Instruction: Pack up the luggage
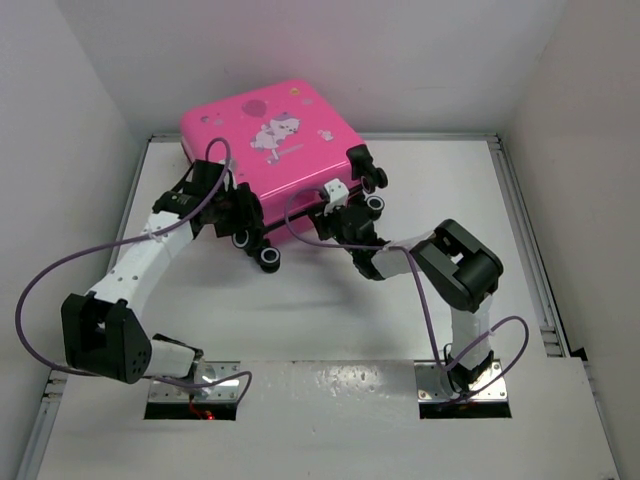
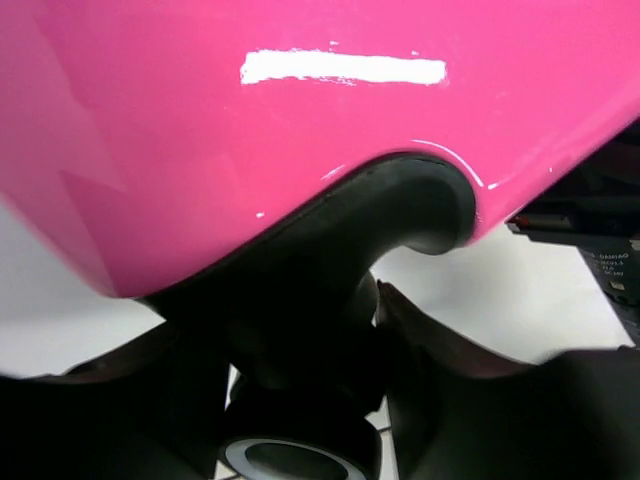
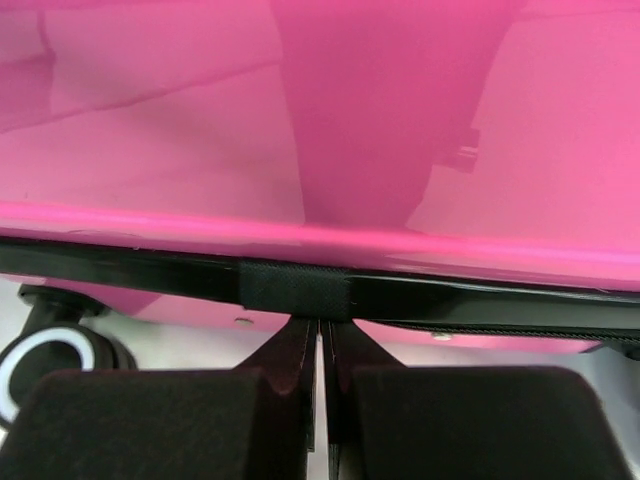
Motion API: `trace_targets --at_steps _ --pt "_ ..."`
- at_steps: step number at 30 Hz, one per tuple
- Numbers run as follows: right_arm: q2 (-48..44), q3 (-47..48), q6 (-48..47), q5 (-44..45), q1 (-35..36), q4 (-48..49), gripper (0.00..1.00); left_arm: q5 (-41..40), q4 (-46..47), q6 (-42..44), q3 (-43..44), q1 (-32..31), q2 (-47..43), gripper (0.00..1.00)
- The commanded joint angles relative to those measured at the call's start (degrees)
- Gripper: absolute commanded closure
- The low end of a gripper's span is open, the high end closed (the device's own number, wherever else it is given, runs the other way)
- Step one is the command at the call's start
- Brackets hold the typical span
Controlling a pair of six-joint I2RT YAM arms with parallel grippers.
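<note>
words to read: none | tiny white letters on black part (image 2: 610, 272): too small to make out

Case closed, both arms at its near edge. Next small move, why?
Probably keep the left gripper closed on the black wheel mount of the bright pink hard-shell suitcase: its fingers flank that mount but a firm grip isn't clear. The right gripper is shut at the black fabric tab on the zipper trim, so bracing the case first seems wise.

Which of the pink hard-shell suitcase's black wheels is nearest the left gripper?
The leftmost black wheel on the near edge; the left gripper straddles it, the others lie further right.
</note>
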Motion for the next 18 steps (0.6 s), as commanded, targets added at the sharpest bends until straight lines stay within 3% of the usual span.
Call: trace_targets --at_steps 1,6,18 --pt "-2.44 0.04 -1.08 6.91 -2.04 8.04 1.0 -1.1 -0.7 -1.88 0.47 3.04 0.44 0.71" --pt "-5.43 -4.36 -0.12 7.36 -6.52 7.86 1.0 0.23 -0.7 -3.03 0.47 8.94 2.28 0.99" --pt "-9.57 -10.16 -1.52 5.95 -14.44 7.68 1.0 0.94 -0.17 -0.74 3.81 20.36 7.03 1.0"
